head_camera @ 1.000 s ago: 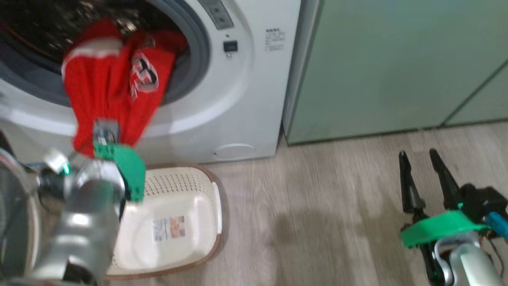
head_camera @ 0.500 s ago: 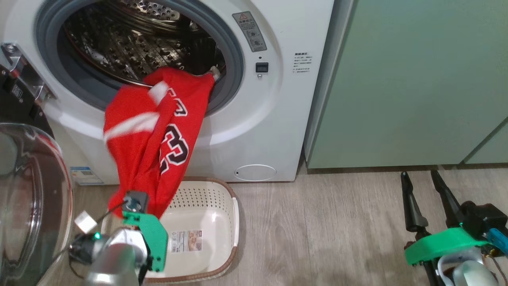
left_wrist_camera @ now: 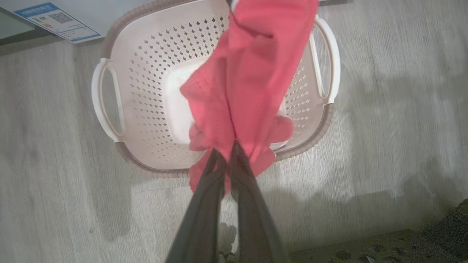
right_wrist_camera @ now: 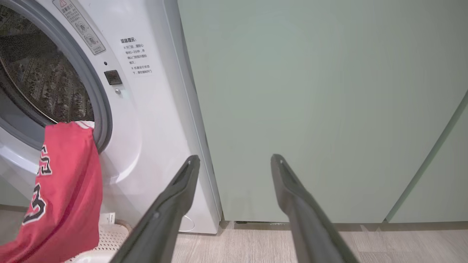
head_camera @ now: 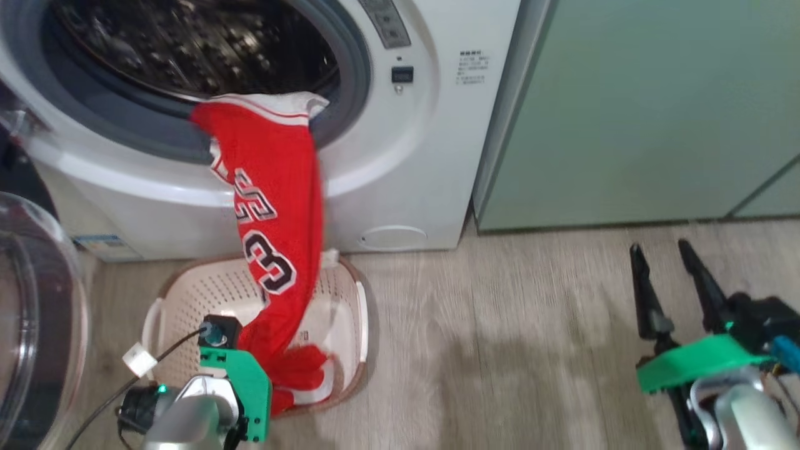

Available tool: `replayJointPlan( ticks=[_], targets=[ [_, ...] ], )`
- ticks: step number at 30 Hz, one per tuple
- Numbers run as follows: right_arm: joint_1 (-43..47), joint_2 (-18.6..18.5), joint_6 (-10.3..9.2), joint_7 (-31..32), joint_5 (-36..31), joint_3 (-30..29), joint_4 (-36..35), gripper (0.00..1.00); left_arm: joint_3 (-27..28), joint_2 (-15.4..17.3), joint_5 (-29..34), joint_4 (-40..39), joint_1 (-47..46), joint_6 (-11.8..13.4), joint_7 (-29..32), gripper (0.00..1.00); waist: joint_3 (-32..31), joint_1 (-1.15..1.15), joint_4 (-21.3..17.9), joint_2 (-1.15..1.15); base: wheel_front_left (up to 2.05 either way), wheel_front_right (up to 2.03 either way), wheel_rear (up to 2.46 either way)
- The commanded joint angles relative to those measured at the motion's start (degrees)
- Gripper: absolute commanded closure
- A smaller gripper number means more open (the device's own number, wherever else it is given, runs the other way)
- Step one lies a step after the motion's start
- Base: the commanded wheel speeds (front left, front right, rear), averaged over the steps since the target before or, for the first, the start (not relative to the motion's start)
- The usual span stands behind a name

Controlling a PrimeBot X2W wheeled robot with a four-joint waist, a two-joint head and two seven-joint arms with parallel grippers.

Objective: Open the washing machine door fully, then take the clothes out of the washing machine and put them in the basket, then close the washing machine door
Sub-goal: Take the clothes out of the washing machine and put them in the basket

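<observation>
- Left gripper point(left_wrist_camera: 227, 151) is pinched tight on the low end of the jersey point(left_wrist_camera: 248, 73). In its wrist view the red cloth fans up from the fingertips toward 12 o'clock, with a scrap flopping down at 7.
- The jersey's white top hem is hooked on the lip of the washer point(head_camera: 400, 156) mouth. From there it hangs down the front, and its bottom folds bunch in the basket point(head_camera: 194, 287), which sits on the floor point(head_camera: 500, 350) at 6 o'clock of the opening.
- Right gripper point(head_camera: 658, 247) is spread wide with nothing in it, well off at 3 o'clock of the basket.
- Head view gives the numbers on the jersey and the door point(head_camera: 37, 325) glass swung out at 9 o'clock. Left wrist view gives the pinch itself plus both basket handles.
- Right wrist view faces a green cabinet point(right_wrist_camera: 329, 109), washer at 9 o'clock.
</observation>
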Motion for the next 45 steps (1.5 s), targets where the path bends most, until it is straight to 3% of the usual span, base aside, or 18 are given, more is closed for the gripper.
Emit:
replayJointPlan(
  ticks=[1, 5, 13, 21, 28, 29, 30, 31, 32, 45],
  targets=[
    [-2.53, -1.28, -0.04, -0.36, 0.35, 0.97, -2.18, 0.0, 1.75, 1.29, -0.54, -0.88, -2.28, 0.02, -0.8, 1.0, 2.59, 0.0, -1.01, 0.0, 0.0, 0.0, 0.0],
    [-4.59, -1.73, -0.04, -0.36, 0.19, 0.42, -2.75, 0.0, 1.71, 1.39, -1.17, -0.87, -4.2, -0.09, -1.59, 1.0, 7.18, 0.0, -2.15, 0.0, 0.0, 0.0, 0.0],
    [-7.86, -2.2, -0.04, -0.36, -0.15, -0.16, -3.9, 0.0, 2.77, 2.8, -3.02, -0.87, -5.15, 1.92, 4.68, 1.0, 13.72, 0.0, -4.18, 0.0, 0.0, 0.0, 0.0],
    [-10.03, -2.31, -0.04, -0.36, -0.54, -0.96, -5.03, 0.0, 3.93, 3.86, -4.63, -0.87, -8.47, 4.26, 2.6, 1.0, 18.74, 0.0, -5.48, 0.0, 0.0, 0.0, 0.0],
    [-10.34, -2.19, -0.04, -0.36, -0.76, -1.11, -4.95, 0.0, 4.26, 3.89, -5.45, -0.87, -9.22, 5.44, 0.02, 1.0, 19.29, 0.0, -5.84, 0.0, 0.0, 0.0, 0.0],
    [-10.25, -2.16, -0.04, -0.36, -0.78, -1.13, -4.84, 0.0, 4.27, 3.84, -5.57, -0.87, -9.13, 5.48, -0.76, 0.89, 19.04, 0.0, -5.83, 0.0, 0.0, 0.0, 0.0],
    [-10.07, -2.15, -0.04, -0.36, -0.79, -1.17, -4.69, 0.0, 4.32, 3.76, -5.76, -0.87, -8.98, 5.39, -1.28, 0.55, 18.65, 0.0, -5.78, 0.0, 0.0, 0.0, 0.0],
    [-9.86, -2.11, -0.04, -0.36, -0.79, -1.25, -4.53, 0.0, 4.42, 3.63, -6.05, -0.87, -8.79, 5.11, -1.5, 0.15, 18.2, 0.0, -5.68, 0.0, 0.0, 0.0, 0.0],
    [-9.66, -2.04, -0.04, -0.36, -0.79, -1.28, -4.38, 0.0, 4.57, 3.49, -6.38, -0.87, -8.59, 4.88, -1.7, 0.0, 17.72, 0.0, -5.6, 0.0, 0.0, 0.0, 0.0],
    [-8.11, -1.44, -0.04, -0.36, -0.43, 0.02, -3.56, 0.0, 6.58, 3.21, -10.25, -0.87, -7.69, 2.31, -8.02, 0.0, 12.33, 0.0, -5.37, 0.0, 0.0, 0.0, 0.0]
  ],
)
